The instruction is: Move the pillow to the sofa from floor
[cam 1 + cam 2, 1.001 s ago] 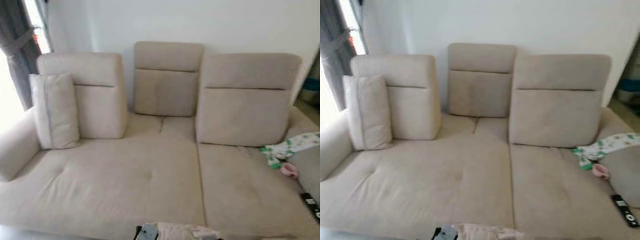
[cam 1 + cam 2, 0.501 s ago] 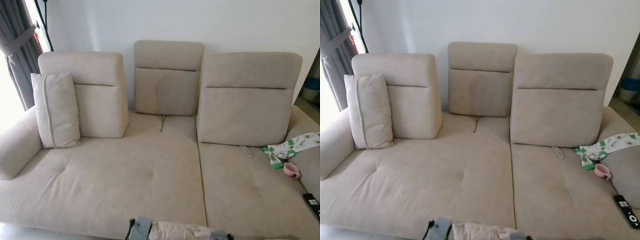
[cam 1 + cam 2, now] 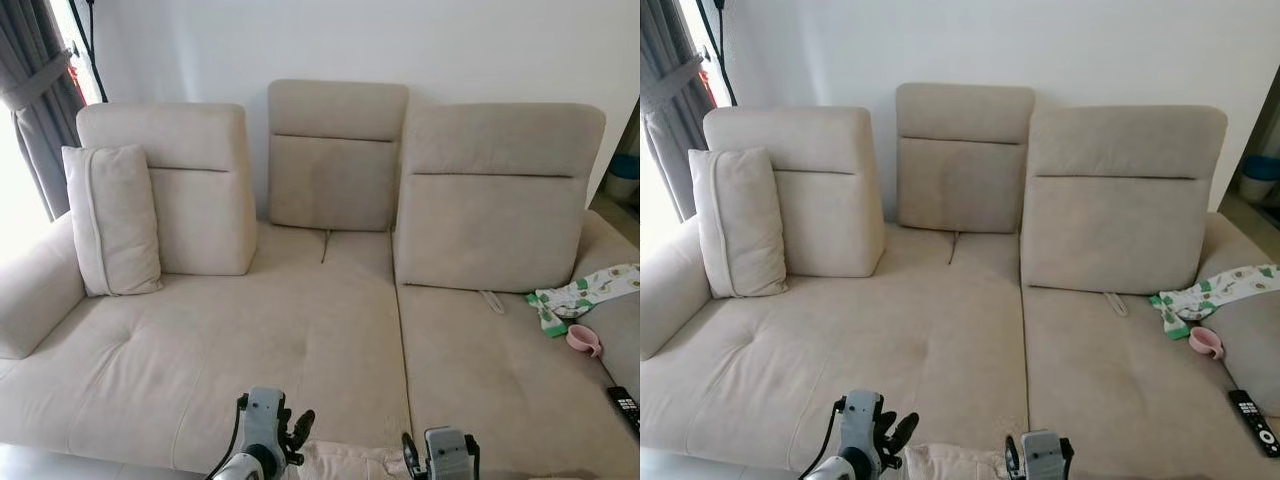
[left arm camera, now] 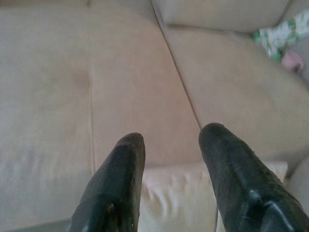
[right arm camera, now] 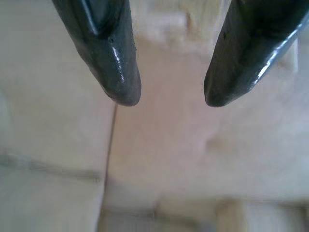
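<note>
Both eye views look forward and slightly down from head height, squarely at the sofa (image 3: 330,330) and the wall behind it, from just beyond its front edge. They share nearly the whole scene, the right eye shifted slightly sideways. The left wrist view looks along the left hand (image 4: 169,140) across the seat just beyond its fingertips. The right wrist view looks past the right hand (image 5: 166,99), very near beige fabric.

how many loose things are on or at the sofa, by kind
pillows: 3, one leaning upright at the left end, one at the front edge between the two grippers, a grey one at the right end under the cloth
cloth, green and white: 1
pink cup: 1
remote: 1
total: 6
</note>
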`<state>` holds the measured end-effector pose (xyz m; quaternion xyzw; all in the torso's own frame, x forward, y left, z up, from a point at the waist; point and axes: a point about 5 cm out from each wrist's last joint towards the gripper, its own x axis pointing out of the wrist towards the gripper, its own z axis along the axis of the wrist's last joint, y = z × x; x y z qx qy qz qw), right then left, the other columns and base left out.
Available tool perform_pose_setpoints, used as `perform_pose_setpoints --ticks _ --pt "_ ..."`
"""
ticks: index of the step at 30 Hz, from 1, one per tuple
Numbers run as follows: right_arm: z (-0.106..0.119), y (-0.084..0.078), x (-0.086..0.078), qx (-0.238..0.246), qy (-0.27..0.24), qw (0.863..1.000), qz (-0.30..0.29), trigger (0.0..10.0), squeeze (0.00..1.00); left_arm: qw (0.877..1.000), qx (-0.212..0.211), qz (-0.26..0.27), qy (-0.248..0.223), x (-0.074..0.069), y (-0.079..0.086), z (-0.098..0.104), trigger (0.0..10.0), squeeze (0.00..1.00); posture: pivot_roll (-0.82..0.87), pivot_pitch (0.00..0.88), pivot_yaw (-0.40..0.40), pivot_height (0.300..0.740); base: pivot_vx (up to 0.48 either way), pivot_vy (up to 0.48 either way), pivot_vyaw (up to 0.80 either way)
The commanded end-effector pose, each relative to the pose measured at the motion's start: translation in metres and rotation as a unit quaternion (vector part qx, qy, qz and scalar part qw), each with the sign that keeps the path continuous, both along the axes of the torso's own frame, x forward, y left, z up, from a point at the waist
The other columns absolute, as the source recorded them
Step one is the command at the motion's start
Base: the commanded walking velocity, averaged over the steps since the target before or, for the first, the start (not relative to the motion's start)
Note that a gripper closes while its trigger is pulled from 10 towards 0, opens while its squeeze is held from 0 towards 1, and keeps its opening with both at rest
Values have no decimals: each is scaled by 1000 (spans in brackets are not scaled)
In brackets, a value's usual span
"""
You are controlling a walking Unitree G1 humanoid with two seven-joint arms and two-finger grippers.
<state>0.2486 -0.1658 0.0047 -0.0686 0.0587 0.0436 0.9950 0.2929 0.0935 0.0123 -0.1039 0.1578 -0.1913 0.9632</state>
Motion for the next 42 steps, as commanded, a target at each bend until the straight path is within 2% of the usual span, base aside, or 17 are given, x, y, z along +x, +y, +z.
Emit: perform_pose_setpoints --ticks 1,3,10,15,16,19,21,23,29,35,42 --pt "10 4 1 -8 -35 999 19 10000 0 999 -15 21 -18 1 9 4 10000 0 -96 0 26 740 0 0 0" --pt "20 5 1 -11 -63 998 28 10000 0 999 -26 29 -34 3 12 8 10000 0 -94 0 24 740 0 0 0" --pt "32 4 -2 -16 -96 995 38 10000 0 997 -40 29 -60 5 16 17 10000 0 -87 0 20 740 0 0 0" --pt "43 -5 -10 -27 -116 992 30 10000 0 992 -49 -61 -97 -6 12 23 10000 0 -81 0 16 740 0 0 0" --pt "43 -5 -10 -27 -116 992 30 10000 0 992 -49 -61 -97 -6 12 23 10000 0 -81 0 16 740 0 0 0" --pt "39 -10 -21 -40 -107 993 38 10000 0 987 -49 -110 -109 -13 15 26 10000 0 -79 0 16 740 0 0 0" --pt "37 -11 -24 -44 -102 993 39 10000 0 986 -49 -118 -110 -15 17 27 10000 0 -79 0 16 740 0 0 0" --pt "32 -16 -30 -51 -89 994 34 10000 0 983 -35 -135 -115 -18 20 27 10000 0 -78 0 19 740 0 0 0" --pt "39 -14 -28 -46 -95 994 25 10000 0 983 -33 -140 -116 -20 22 29 10000 0 -83 0 24 740 0 0 0" --pt "47 -8 -22 -39 -107 993 26 10000 0 982 -36 -146 -115 -24 16 29 10000 0 -83 0 27 740 0 0 0" --pt "42 -7 -22 -45 -95 994 37 10000 0 983 -22 -148 -109 -26 17 26 10000 0 -73 0 17 740 0 0 0"
